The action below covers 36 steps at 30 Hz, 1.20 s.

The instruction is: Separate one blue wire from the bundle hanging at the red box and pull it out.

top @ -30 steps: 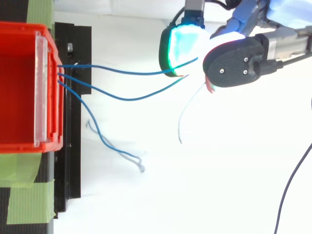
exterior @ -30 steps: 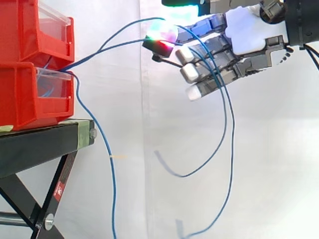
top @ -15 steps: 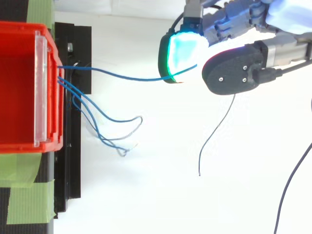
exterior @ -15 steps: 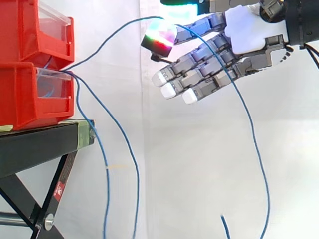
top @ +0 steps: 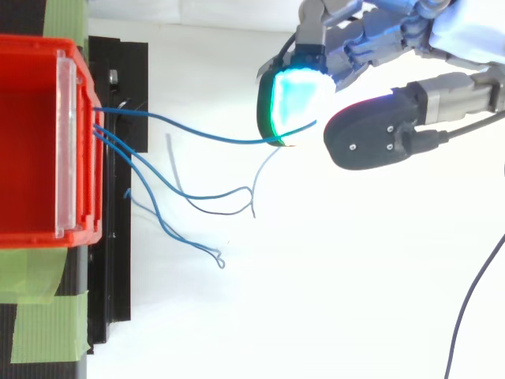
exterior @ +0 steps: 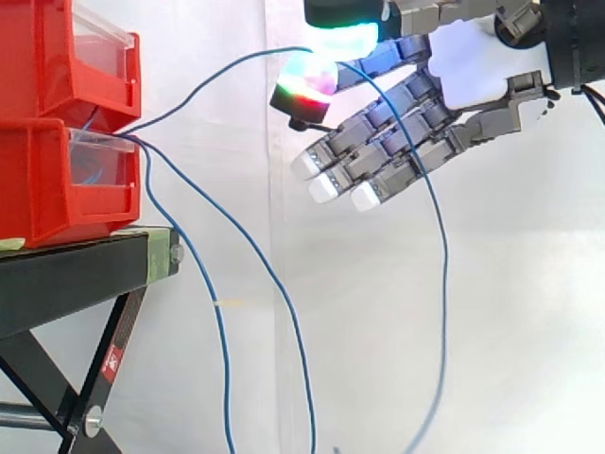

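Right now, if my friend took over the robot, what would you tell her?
Robot hand: raised right of the bins, pinching one blue wire between two glowing pads; other fingers straight.
Things: that wire runs from the lower red bin up to the pinch, then drapes down past the fingers. The other blue wires hang from the bin beside the black stand.
Done: one wire separated.
Left: pull it out of the bin.

Black stand [exterior: 66, 284], stacked red bins [exterior: 47, 180] atop
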Each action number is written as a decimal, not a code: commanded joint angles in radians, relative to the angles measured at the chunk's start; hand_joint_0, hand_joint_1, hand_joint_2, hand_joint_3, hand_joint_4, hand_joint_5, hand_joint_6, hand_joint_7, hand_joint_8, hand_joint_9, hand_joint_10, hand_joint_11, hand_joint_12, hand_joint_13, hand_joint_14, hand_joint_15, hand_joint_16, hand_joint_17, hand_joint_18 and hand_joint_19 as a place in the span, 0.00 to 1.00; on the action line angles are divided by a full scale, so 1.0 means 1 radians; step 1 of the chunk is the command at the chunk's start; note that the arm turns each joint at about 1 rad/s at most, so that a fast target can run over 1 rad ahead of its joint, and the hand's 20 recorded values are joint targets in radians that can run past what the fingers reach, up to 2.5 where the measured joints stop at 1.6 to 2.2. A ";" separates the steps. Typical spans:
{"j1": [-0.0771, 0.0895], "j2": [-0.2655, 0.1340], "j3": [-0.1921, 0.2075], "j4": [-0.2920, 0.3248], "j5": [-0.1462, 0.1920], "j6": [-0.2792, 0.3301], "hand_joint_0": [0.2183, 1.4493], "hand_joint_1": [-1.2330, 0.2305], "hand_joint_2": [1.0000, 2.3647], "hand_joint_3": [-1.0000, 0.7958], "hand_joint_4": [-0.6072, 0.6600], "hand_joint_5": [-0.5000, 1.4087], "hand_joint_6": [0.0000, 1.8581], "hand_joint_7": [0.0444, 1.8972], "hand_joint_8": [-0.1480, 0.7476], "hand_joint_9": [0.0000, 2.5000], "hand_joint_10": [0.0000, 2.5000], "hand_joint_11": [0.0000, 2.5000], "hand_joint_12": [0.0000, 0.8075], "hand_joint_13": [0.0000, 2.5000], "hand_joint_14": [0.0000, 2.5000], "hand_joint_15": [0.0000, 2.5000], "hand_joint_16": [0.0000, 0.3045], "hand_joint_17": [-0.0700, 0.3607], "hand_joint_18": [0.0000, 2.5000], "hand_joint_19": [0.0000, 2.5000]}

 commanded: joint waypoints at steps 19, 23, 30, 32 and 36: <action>0.042 0.000 -0.061 -0.058 -0.004 -0.055 0.23 0.34 0.26 0.53 0.34 0.22 0.46 0.57 0.56 0.21 0.00 0.09 0.63 0.17 0.00 0.14 0.23 0.53 0.25 0.13; 0.049 0.000 -0.106 -0.052 -0.004 -0.053 0.23 0.34 0.26 0.53 0.34 0.22 0.46 0.57 0.56 0.21 0.00 0.09 0.62 0.17 0.00 0.14 0.23 0.53 0.25 0.12; 0.062 0.000 -0.180 0.036 -0.004 -0.027 0.23 0.34 0.25 0.53 0.34 0.21 0.46 0.57 0.56 0.22 0.00 0.09 0.62 0.17 0.00 0.15 0.23 0.53 0.25 0.13; 0.063 0.000 -0.184 0.036 -0.004 -0.027 0.23 0.34 0.24 0.53 0.34 0.21 0.46 0.57 0.56 0.22 0.00 0.10 0.63 0.17 0.00 0.15 0.23 0.53 0.25 0.12; 0.069 0.000 -0.210 0.042 -0.004 -0.026 0.23 0.34 0.23 0.53 0.34 0.21 0.46 0.56 0.56 0.22 0.00 0.10 0.62 0.17 0.00 0.15 0.23 0.53 0.25 0.12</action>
